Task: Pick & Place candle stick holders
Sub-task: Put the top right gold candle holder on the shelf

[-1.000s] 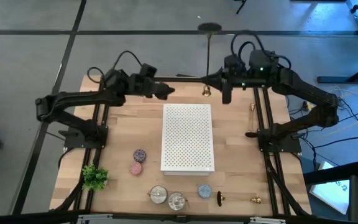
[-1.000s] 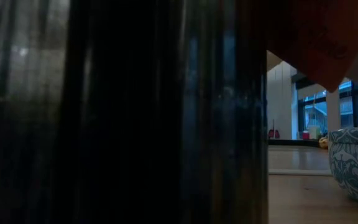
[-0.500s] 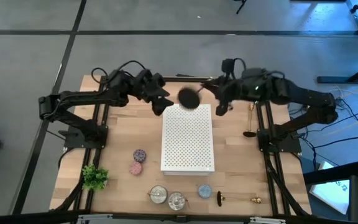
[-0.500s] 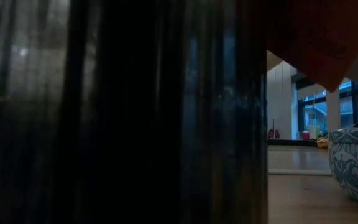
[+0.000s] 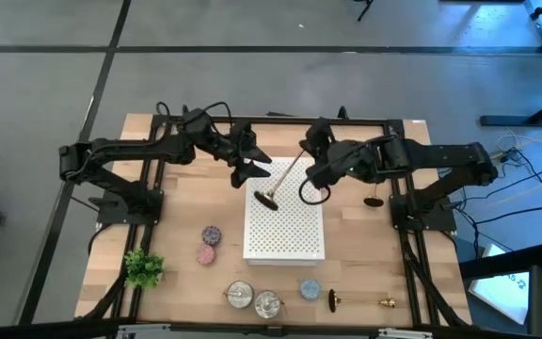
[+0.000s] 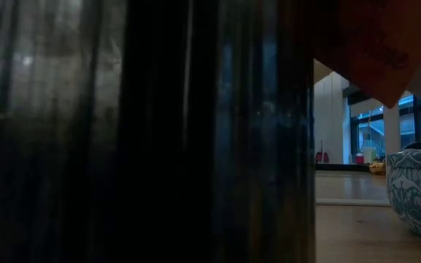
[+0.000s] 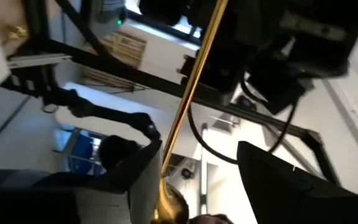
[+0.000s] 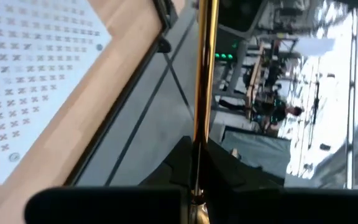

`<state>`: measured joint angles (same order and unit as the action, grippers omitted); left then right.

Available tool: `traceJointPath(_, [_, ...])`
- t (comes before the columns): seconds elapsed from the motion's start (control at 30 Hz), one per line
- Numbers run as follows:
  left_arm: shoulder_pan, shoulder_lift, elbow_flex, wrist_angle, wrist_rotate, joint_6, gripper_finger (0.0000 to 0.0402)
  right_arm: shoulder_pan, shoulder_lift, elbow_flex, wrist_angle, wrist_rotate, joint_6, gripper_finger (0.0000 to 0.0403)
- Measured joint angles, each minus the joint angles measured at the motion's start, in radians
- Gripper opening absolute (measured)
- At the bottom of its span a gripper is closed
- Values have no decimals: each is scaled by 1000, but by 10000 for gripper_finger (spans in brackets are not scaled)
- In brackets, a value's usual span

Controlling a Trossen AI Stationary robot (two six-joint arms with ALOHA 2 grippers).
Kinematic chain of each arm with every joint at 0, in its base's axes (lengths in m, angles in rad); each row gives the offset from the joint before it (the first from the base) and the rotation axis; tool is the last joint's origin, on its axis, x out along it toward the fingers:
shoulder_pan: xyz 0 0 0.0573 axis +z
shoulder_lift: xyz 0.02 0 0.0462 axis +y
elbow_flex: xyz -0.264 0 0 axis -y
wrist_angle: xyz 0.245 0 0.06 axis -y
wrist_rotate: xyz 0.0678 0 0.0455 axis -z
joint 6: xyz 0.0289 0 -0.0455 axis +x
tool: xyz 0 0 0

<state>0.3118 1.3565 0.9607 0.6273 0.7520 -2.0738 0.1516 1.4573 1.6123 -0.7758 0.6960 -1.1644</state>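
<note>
- On the wooden counter, a white dotted board is laid flat in the middle.
- Above the far end of the board, the two arms are brought close together, the left gripper on one side and the right gripper on the other.
- A gold candle stick holder is held tilted over the board by its thin stem in the closed jaws of the right gripper, its dark round base low over the board.
- The left jaws are open, with the stem just beyond their tips.
- A second holder lies on its side by the right arm.
- A third holder is laid flat near the front edge.
</note>
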Motion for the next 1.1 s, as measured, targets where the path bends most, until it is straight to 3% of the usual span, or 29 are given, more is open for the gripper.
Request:
traceJointPath(0.2, [-16, 89, 0, 47, 9, 34, 203, 11, 25, 0, 52, -50, -19, 18])
traceJointPath(0.47, [-24, 227, 0, 362, -40, -15, 203, 11, 54, 0, 61, -62, 2, 19])
traceJointPath(0.8, [-87, 251, 0, 390, -60, 10, 199, 11, 56, 0, 48, -79, 34, 19])
traceJointPath(1.1, [-103, 250, 0, 411, -101, 45, 110, 11, 56, 0, 4, -98, 110, 19])
